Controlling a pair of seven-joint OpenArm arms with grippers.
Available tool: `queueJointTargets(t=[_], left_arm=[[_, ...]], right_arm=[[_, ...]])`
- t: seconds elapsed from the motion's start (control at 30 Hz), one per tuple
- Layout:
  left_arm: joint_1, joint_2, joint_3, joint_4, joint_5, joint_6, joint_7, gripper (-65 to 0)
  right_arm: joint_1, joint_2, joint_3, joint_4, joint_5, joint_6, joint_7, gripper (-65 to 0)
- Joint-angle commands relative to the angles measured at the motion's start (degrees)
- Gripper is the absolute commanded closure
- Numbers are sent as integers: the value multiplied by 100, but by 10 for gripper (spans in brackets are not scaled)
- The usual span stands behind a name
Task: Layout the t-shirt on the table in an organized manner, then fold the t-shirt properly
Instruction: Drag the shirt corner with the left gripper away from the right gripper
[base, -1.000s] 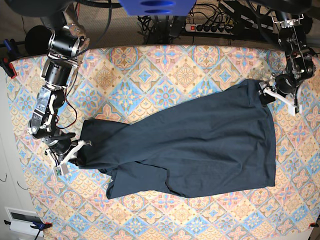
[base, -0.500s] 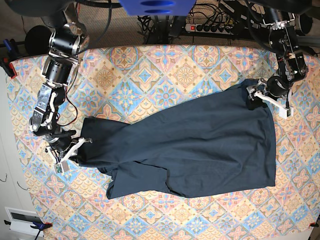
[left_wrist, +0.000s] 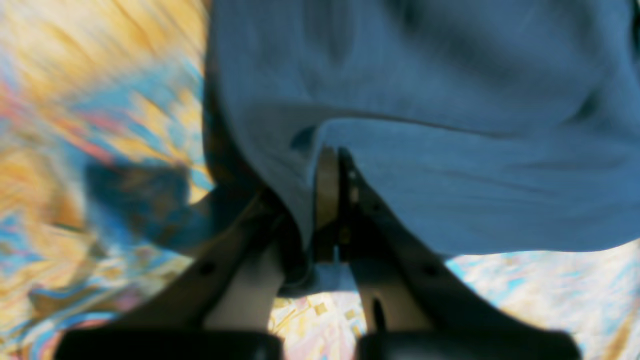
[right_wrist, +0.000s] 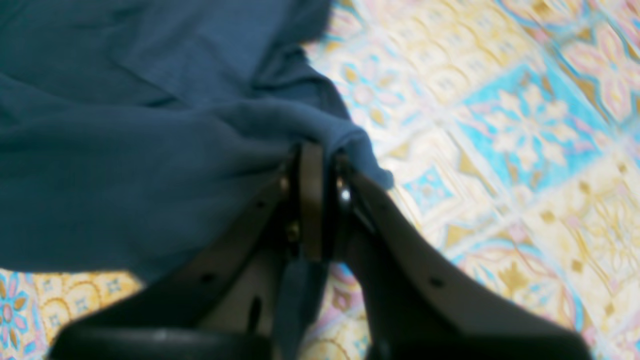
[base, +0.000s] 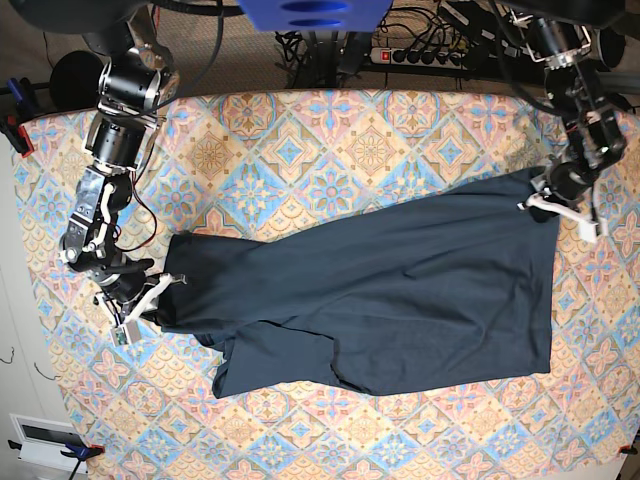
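Shifted outward, my left claw (left_wrist: 330, 200) now pinches the t-shirt (left_wrist: 450, 180); my right claw (right_wrist: 320, 200) pinches its opposite side.

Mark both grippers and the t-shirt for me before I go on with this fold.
Left gripper (left_wrist: 334, 200): left wrist view, between its fingertips.
Right gripper (right_wrist: 320, 200): right wrist view, between its fingertips.
T-shirt (base: 400, 290): base view, middle of the fabric.

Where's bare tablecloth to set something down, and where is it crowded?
Bare tablecloth: the broad stretch above the t-shirt in the base view, between the two arms, and a strip below its lower edge. Crowded: the shirt's two side ends, where the left gripper and right gripper are both shut on the fabric. Avoid those.
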Motion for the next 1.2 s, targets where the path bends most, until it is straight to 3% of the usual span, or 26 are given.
queueJointTargets(t=[0.0,0.17,0.3,0.47,0.67,0.83,0.97,1.17], left_arm=[[-19,-220,-249,154,-207,-21,26,0],[131,-378,-1665,172,-1191,-38,457,0],[210,-369,-2104,84,-1270,-38,615,0],[403,-387,-2069,-699,-1121,-29,105,0],[289,-395,-1383,-1446,-119,-29,-651,0],[280,-360,-601,-1507,752,-21,-1671,-132],[298,-351,-232,-1507,963,111,-1785,-253],[649,-378,-241,-1420,840,85,-1785,-296]], right_arm=[[166,86,34,72,79,12,144,-23],[175,86,25,72,79,12,144,-23],[175,86,17,72,79,12,153,-23],[184,86,17,72,70,12,144,-23],[184,86,8,72,62,12,109,-23],[184,86,-1,72,-501,12,109,-23],[184,86,-1,72,-1046,12,118,-37],[184,69,-1,116,-1257,12,144,-180]])
